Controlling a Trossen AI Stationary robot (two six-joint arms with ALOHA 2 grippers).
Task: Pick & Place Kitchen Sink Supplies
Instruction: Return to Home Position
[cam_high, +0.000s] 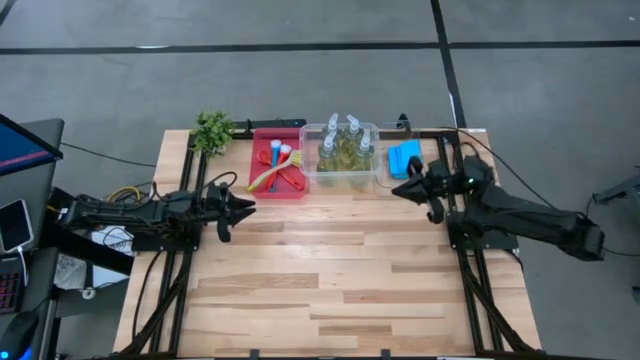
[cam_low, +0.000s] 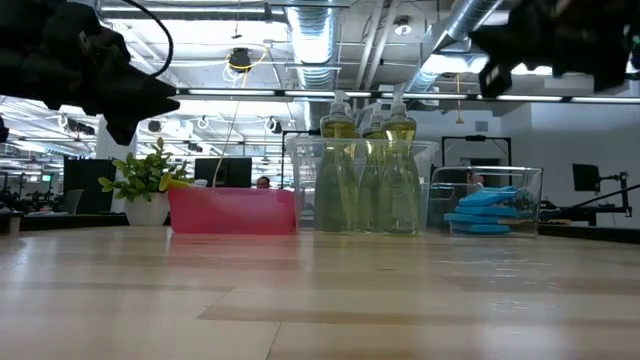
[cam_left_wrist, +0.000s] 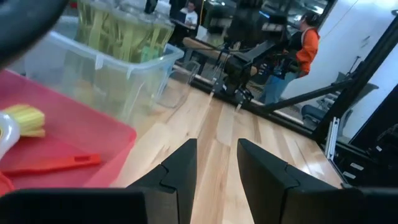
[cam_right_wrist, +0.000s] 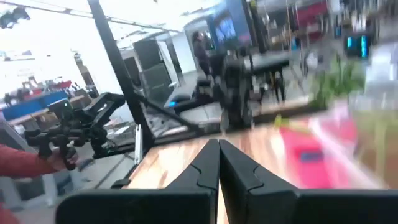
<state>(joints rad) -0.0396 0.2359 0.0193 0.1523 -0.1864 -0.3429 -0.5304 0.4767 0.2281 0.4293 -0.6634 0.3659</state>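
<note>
Reading the high view: four small clear bottles of yellow-green liquid (cam_high: 345, 148) stand in the middle clear plastic bin (cam_high: 311, 176). Flat blue rectangular sponges (cam_high: 404, 160) are piled in the smaller clear bin (cam_high: 384, 172) beside it. Thin red, blue and yellow brushes (cam_high: 278, 165) lie in the red tray (cam_high: 257, 150). No supplies lie loose on the wooden bench (cam_high: 330, 270), so I judge the sorting done, with only parking my arms left.

Low view: bottles (cam_low: 370, 175) and sponges (cam_low: 485, 215) sit in their bins, and both arms are raised.

Left wrist view: my left jaws are parted and empty, near the tray.

Right wrist view: my right jaws are pressed together, holding nothing.
</note>
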